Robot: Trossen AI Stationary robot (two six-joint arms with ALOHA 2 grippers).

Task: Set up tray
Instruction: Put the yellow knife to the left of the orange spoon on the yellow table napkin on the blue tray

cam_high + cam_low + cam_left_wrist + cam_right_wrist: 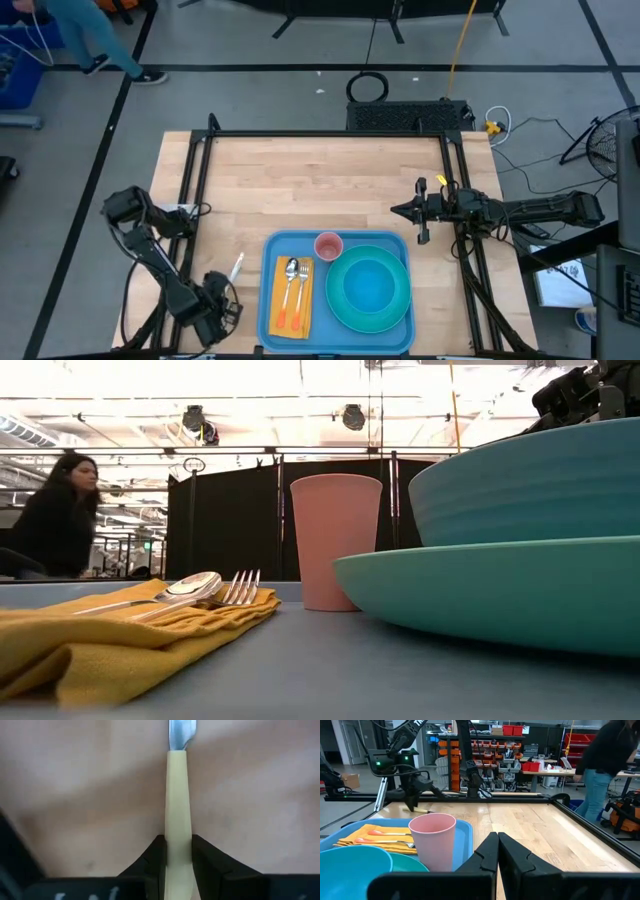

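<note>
Pinching the cream handle of a knife (pixel 178 810) between its fingers (pixel 155 865), the left gripper (pixel 222 300) sits low over the tabletop (pixel 320 180) just left of the blue tray (pixel 272 250), which lies at the near edge already holding napkin, spoon, fork, pink cup (pixel 329 245) and turquoise bowl on a plate. Judging by this, the knife is the last piece, and the next move calls for lifting it over the rim onto the yellow napkin (pixel 290 305); the right gripper (pixel 408 211), fingers pressed together and empty, waits right of the tray.
</note>
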